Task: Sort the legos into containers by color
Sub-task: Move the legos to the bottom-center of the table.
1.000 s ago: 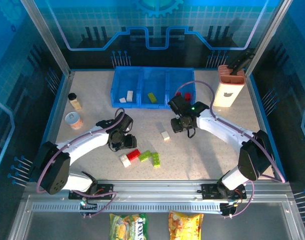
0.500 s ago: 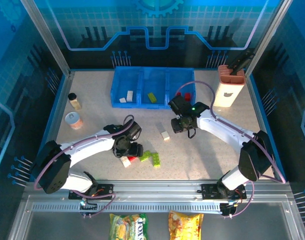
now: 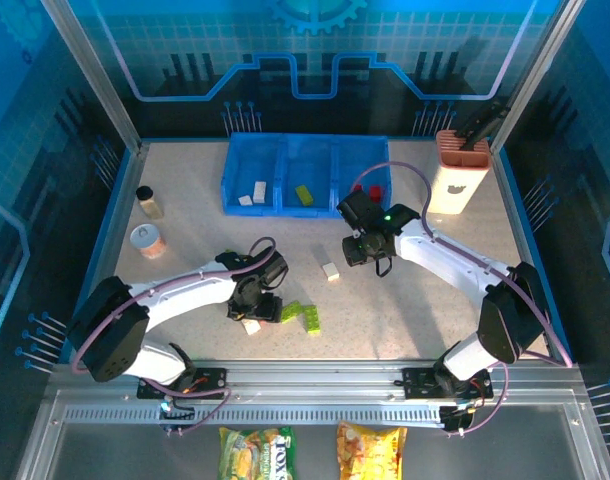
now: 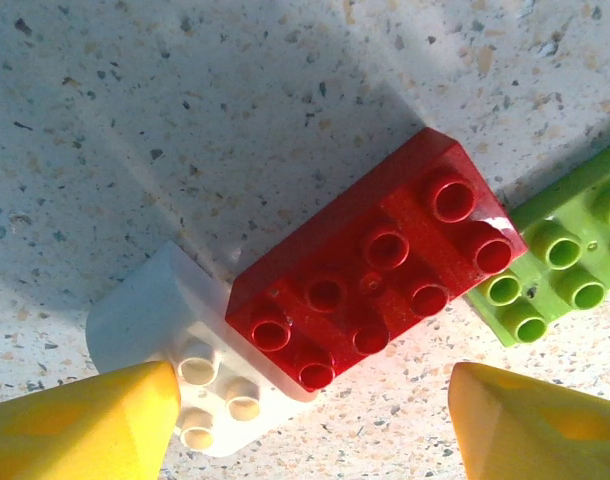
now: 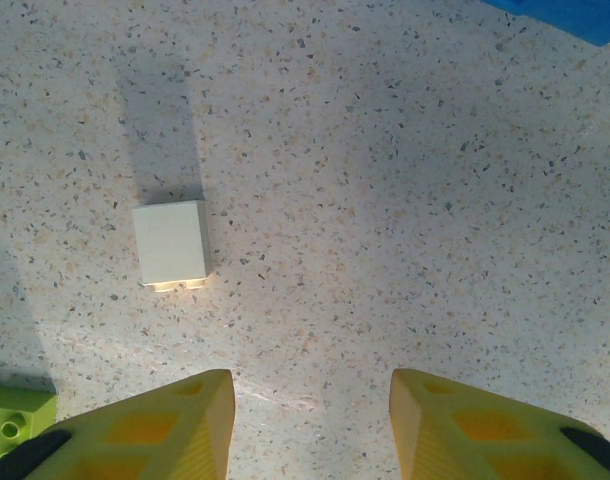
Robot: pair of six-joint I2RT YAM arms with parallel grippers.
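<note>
1. Legos [image 3: 297, 314] from overhead: a loose cluster near the front of the table [image 3: 185, 240], with the left gripper [image 3: 257, 300] right over it. At the back, the blue tray [image 3: 228, 185] holds white, green and red bricks, one colour per compartment. The right gripper [image 3: 370, 255] hangs near a lone white brick [image 3: 331, 270].
2. Left wrist: jaws spread, nothing pinched. The red brick [image 4: 370, 275] lies diagonally between them, touching a white neighbour [image 4: 170, 345] and a green brick [image 4: 560, 265]. I'd twist square to the red's long sides first, or the white one gets caught too.
3. Right wrist: jaws apart over bare table, empty. The lone white brick lies ahead, off to the left.
</note>
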